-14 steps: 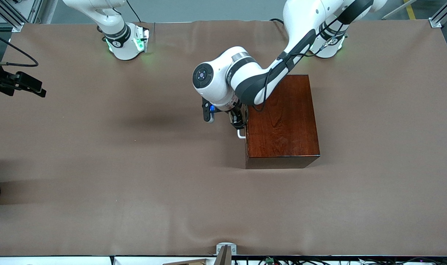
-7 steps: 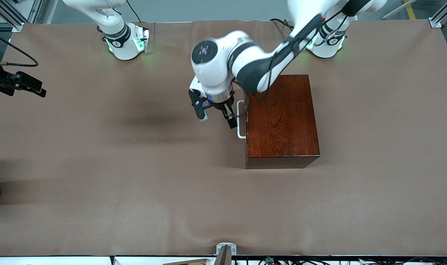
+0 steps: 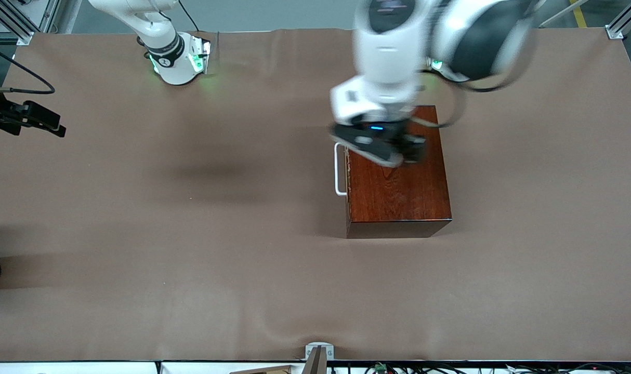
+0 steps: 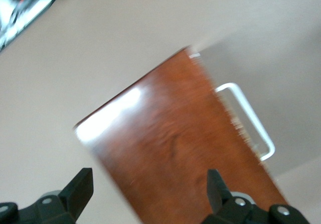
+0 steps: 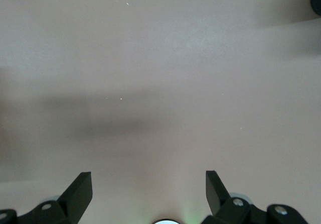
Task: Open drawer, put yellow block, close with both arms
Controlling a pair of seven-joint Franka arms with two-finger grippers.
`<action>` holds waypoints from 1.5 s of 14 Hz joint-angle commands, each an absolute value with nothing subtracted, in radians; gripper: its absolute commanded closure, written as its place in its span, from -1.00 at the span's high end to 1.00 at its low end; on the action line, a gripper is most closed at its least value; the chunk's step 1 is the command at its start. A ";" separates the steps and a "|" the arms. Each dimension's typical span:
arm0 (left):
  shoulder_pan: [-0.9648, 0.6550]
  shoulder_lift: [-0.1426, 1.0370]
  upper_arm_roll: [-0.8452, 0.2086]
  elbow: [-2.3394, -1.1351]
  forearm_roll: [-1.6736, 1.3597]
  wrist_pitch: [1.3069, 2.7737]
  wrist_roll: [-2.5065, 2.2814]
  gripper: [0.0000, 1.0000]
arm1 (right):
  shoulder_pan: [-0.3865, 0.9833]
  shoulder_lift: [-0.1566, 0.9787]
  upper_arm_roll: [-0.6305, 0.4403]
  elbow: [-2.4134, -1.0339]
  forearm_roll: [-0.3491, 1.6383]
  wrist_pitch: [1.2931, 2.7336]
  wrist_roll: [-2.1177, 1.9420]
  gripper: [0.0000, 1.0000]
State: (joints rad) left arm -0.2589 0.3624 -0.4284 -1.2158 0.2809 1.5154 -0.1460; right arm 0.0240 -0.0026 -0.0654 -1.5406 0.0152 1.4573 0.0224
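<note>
The dark reddish-brown wooden box (image 3: 398,192) stands toward the left arm's end of the table. Its drawer is shut, and the white U-shaped handle (image 3: 338,169) faces the right arm's end. My left gripper (image 3: 398,153) is up in the air over the top of the box, open and empty. The left wrist view shows the box top (image 4: 170,133) and the handle (image 4: 248,118) below my open left gripper (image 4: 149,184). My right gripper (image 5: 149,184) is open and empty over bare table; its arm waits near its base. The yellow block is out of view.
The brown table cover (image 3: 191,234) stretches wide around the box. My black right gripper with its cable (image 3: 27,118) is up in the air at the right arm's end. A small metal bracket (image 3: 318,353) stands at the edge nearest the camera.
My left gripper has left the handle, risen and swung over the top of the box. The drawer stays shut. The right arm has not moved.
</note>
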 commanded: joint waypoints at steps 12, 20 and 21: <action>-0.078 -0.009 -0.012 -1.549 -0.044 1.495 -0.082 1.00 | 0.028 -0.008 -0.066 -1.537 0.018 1.447 0.029 1.00; -0.072 -0.018 -0.003 -1.605 -0.043 1.591 -0.077 1.00 | 0.025 -0.008 -0.066 -1.536 0.018 1.453 0.029 1.00; -0.072 -0.018 -0.005 -1.603 -0.043 1.589 -0.077 1.00 | 0.025 -0.008 -0.066 -1.536 0.017 1.450 0.029 1.00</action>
